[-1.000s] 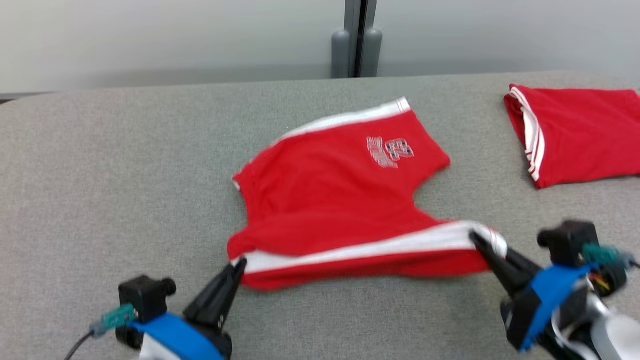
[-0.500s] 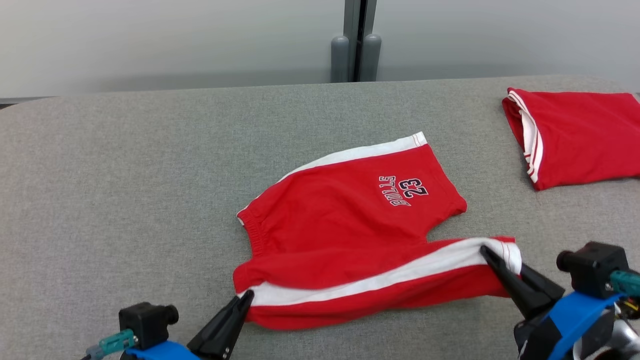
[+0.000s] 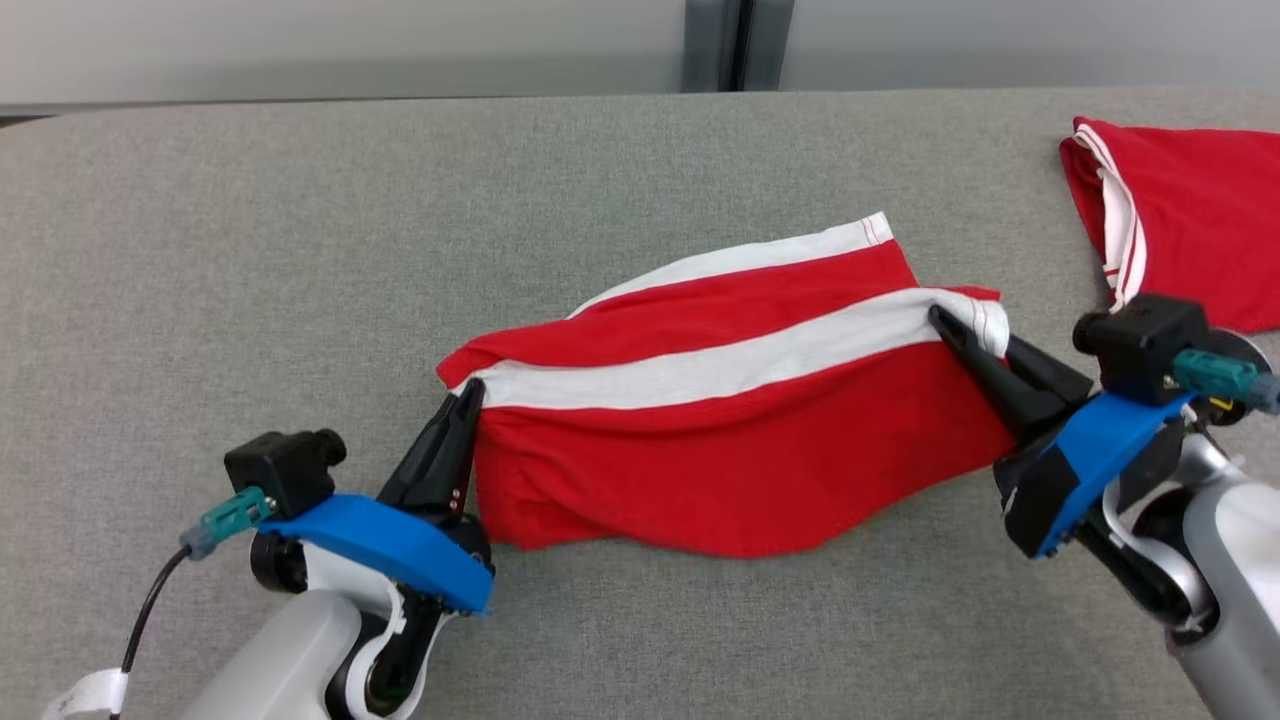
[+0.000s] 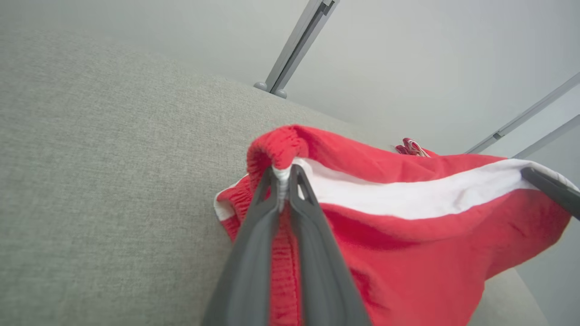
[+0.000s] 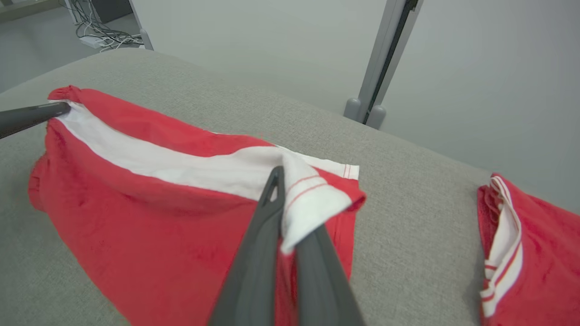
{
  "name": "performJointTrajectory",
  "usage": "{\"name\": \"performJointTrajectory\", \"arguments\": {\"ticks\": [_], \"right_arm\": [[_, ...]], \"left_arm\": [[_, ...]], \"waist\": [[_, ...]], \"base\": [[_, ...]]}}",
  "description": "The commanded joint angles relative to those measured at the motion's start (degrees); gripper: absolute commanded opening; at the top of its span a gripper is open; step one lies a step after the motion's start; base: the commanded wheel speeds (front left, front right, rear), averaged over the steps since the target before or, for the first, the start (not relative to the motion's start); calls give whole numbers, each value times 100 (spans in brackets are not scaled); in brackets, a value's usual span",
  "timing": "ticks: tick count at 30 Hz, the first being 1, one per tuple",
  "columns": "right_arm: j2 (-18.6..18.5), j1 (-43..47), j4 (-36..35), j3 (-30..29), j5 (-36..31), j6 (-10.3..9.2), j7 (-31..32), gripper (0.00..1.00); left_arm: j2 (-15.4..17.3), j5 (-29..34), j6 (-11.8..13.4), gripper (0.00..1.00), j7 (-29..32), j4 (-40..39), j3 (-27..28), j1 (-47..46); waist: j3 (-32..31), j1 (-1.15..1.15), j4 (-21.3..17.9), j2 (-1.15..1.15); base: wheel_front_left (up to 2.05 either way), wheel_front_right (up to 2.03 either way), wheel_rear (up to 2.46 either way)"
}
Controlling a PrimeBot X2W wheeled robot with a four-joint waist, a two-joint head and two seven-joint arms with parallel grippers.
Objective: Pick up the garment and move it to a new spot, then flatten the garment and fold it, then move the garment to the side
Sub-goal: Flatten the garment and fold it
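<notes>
The garment (image 3: pixel 720 460) is a pair of red shorts with a white side stripe, lying mid-table with its near half raised and hanging over the far half. My left gripper (image 3: pixel 468 392) is shut on the waistband end of the stripe, as the left wrist view shows (image 4: pixel 283 174). My right gripper (image 3: pixel 940 320) is shut on the white hem corner at the other end, seen close in the right wrist view (image 5: pixel 278 174). The stripe runs taut between the two grippers. The red cloth (image 5: pixel 149 217) sags below it onto the table.
A second red garment (image 3: pixel 1190 220), folded, lies at the table's far right, close to my right arm. The grey fabric table (image 3: pixel 250 250) stretches wide to the left. A grey post (image 3: pixel 730 45) stands behind the far edge.
Both grippers have lifted the near leg of the shorts and carried it away from me over the far leg, covering the printed number. The camera has also tilted down.
</notes>
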Motion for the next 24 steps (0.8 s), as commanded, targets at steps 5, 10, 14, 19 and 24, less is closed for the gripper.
{"name": "performJointTrajectory", "arguments": {"ticks": [5, 10, 14, 19, 24], "right_arm": [[-93, -926, 830, 348, 117, 1, -383, 0], [-87, -1596, 1573, 648, 209, 1, -595, 0], [-61, -1975, 2082, 849, 232, 1, -764, 0], [15, -2297, 2610, 1020, 229, 1, -938, 0], [130, -2466, 3093, 1081, 240, 1, -966, 100]], "left_arm": [[-269, 134, -47, 0, -133, 535, 44, -510], [-508, 214, -42, 0, -216, 893, 54, -775], [-655, 293, -24, 0, -260, 1120, 50, -986], [-818, 379, 3, 0, -313, 1321, 107, -1149], [-958, 432, -103, 100, -338, 1464, 71, -1189]], "waist": [[374, -1, 95, 0], [655, -1, 177, 0], [845, -1, 253, 0], [993, -1, 304, 0], [1008, -1, 307, 0]], "base": [[0, 0, 0], [0, 0, 0], [0, 0, 0], [0, 0, 0], [0, 0, 0]]}}
